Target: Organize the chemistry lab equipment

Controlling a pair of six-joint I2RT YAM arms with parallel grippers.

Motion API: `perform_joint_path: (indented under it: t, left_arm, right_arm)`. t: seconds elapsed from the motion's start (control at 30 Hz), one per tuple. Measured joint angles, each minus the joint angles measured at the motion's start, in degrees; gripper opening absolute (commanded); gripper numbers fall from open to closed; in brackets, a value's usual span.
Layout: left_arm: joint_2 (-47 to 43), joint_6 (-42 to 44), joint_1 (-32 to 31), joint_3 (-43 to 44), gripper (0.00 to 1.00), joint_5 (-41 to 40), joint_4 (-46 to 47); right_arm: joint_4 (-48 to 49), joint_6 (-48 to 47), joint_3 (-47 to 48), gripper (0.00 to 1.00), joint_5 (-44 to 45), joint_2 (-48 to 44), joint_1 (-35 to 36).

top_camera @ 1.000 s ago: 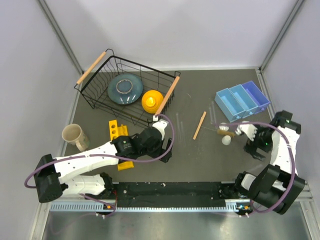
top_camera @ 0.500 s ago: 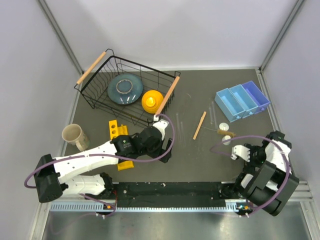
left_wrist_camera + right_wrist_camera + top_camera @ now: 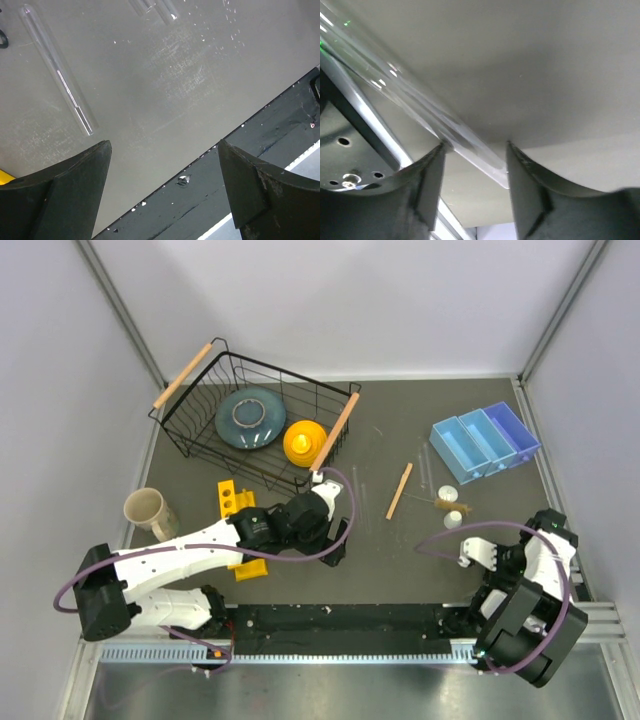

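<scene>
Two arms reach over the dark table (image 3: 400, 420), the left stretched toward its middle and the right folded back at the near right corner. Next in bulk we see the black wire basket (image 3: 285, 370) at the far left, with a blue-grey plate (image 3: 232, 425) and a yellow dome (image 3: 304, 441) inside it. Three pale blue bins (image 3: 478, 436) sit side by side at the far right. A yellow block with round holes (image 3: 230, 502) lies partly under the left arm, and a beige mug (image 3: 165, 525) stands to its left.

We find the left gripper (image 3: 164, 150) with its fingers spread wide and nothing between them, hovering over bare table by the near edge. The slim clear glass tube (image 3: 57, 70) lies flat just beyond its left finger, untouched.

The right gripper (image 3: 475, 146) shows a gap between its fingers. A clear glassy shape (image 3: 420, 100), blurred, runs into that gap, and we cannot tell whether the fingers are pinching it.

The thin wooden stick (image 3: 400, 490) lies slanted, right of the table's centre. To its right, on the near side of the bins, the small brown brush (image 3: 447, 505) rests between the two tiny white round pieces (image 3: 447, 492). All four are apart from both grippers.
</scene>
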Motion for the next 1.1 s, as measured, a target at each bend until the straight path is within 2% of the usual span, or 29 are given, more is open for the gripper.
perform_joint_path:
  t: [0.07,0.1,0.4,0.67,0.8,0.93,1.1]
  left_arm:
    - [0.0,-0.07,0.0,0.24,0.93,0.04,0.0]
    - [0.0,-0.13,0.0,0.28,0.93,0.2,-0.02]
    - [-0.2,-1.92,0.0,0.28,0.93,1.18,0.83]
    - [-0.92,-3.72,0.0,-0.46,0.94,5.16,5.92]
    - [-2.29,-6.19,1.14,-3.39,0.96,9.81,11.15]
    - [-5.4,-10.34,5.27,-8.5,0.97,16.06,18.64]
    - [-6.4,-17.49,12.9,-13.86,0.98,26.69,30.23]
  right_arm:
    - [0.13,-0.09,0.15,0.32,-0.13,0.42,0.0]
    - [0.35,-0.17,0.17,0.29,-0.26,0.68,0.0]
    - [1.77,-0.24,0.07,0.2,-2.93,-0.55,2.97]
    - [1.11,-0.72,-0.35,0.16,-11.41,-2.93,12.83]
    - [-1.33,-0.76,0.2,0.17,-15.78,-3.26,17.35]
    - [-3.61,-0.52,2.69,0.17,-19.91,-4.57,24.0]
    - [-3.8,4.61,4.74,0.17,-23.08,-9.2,38.25]
